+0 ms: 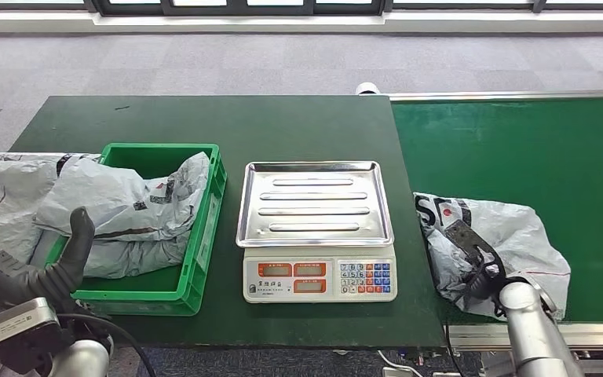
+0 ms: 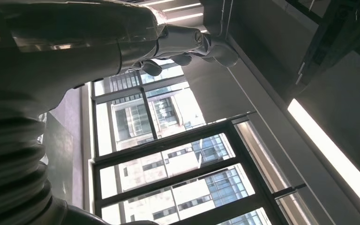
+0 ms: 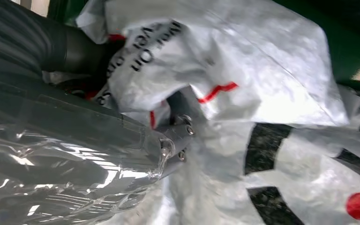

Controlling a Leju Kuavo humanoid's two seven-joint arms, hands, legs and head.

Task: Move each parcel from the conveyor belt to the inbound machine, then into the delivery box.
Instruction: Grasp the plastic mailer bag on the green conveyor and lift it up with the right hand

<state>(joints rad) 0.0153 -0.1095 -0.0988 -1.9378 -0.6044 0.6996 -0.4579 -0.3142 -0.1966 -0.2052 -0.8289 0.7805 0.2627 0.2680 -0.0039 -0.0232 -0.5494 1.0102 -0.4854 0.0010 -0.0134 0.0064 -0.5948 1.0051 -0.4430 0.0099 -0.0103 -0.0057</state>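
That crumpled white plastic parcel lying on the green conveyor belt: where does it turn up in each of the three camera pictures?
Head view: the white parcel lies on the conveyor belt, lower right, under the right hand.
Left wrist view: not in it; only the left hand, windows and ceiling show.
Right wrist view: the parcel fills most of the picture.
Shared landmark: the right hand on the parcel.

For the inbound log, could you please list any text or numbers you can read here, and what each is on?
Parcel on the belt: black letters, a large "S" legible; the right wrist view shows rotated print, unreadable.
Scale: keypad digits and display labels too small.
Parcels in the green crate: markings blurred.
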